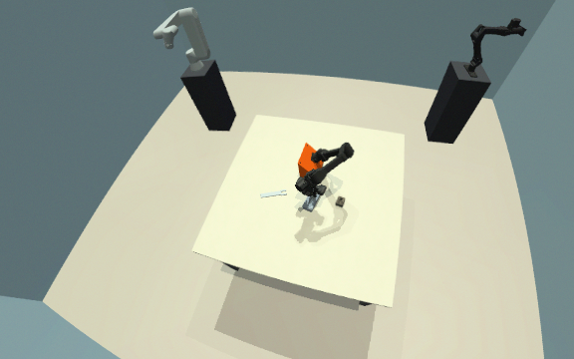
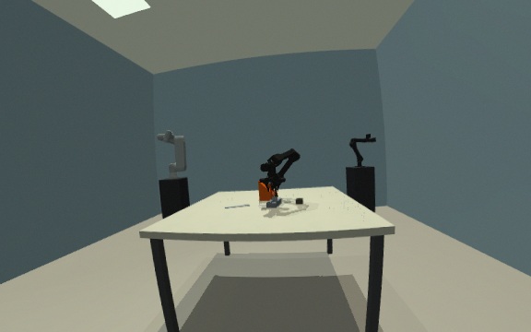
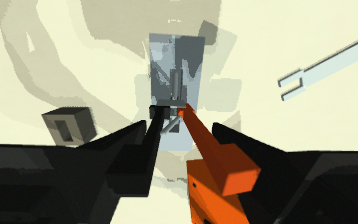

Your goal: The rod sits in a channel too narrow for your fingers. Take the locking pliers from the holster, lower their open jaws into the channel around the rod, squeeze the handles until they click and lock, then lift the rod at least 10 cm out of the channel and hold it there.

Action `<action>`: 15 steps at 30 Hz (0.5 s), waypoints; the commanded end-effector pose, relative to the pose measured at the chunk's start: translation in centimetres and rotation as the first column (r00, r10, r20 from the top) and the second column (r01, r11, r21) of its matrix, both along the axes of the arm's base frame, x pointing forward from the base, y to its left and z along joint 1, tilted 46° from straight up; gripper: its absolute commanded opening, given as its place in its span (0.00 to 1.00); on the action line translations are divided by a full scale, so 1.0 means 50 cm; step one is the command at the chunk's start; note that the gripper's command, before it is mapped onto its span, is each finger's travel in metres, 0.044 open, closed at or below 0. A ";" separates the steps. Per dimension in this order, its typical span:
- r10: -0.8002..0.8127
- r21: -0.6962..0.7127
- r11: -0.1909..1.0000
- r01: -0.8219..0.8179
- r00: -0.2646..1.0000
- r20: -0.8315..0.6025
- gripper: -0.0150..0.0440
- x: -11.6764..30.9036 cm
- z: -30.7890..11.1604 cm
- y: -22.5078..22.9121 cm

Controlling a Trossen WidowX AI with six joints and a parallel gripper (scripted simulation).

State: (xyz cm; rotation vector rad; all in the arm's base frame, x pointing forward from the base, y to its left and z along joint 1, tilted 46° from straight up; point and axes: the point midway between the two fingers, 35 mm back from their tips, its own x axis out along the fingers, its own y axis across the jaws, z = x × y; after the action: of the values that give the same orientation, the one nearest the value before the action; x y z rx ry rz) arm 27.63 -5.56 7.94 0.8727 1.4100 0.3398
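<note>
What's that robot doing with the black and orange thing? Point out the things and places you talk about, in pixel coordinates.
The black robot arm (image 1: pixel 337 163) (image 2: pixel 289 167) has the locking pliers (image 3: pixel 200 135) in its claw (image 1: pixel 314 191) (image 2: pixel 276 187) (image 3: pixel 179 125), one handle black and one orange. They point down at a gray block (image 1: pixel 311 203) (image 2: pixel 274 203) (image 3: pixel 193 85), where a thin rod (image 3: pixel 176 85) sits in a narrow channel. The pliers are right by the rod, but I can't tell if they've gripped it. The rod hasn't been lifted out.

No text, label, brand, number or sign can be read in any view, whether on the worktop (image 1: pixel 267 239) (image 2: pixel 265 226) (image 3: pixel 300 30), between its edges and corners, or on anything standing or lying there.
</note>
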 end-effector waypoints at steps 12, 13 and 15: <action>-0.008 0.001 1.000 0.008 1.000 0.005 0.76 0.002 0.000 0.003; -0.008 0.001 1.000 0.008 1.000 0.005 0.76 0.002 0.000 0.003; -0.008 0.001 1.000 0.008 1.000 0.005 0.75 0.003 0.000 0.004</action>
State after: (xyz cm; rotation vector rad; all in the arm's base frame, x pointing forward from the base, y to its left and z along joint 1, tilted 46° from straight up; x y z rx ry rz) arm 27.67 -5.44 7.90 0.8750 1.4058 0.3358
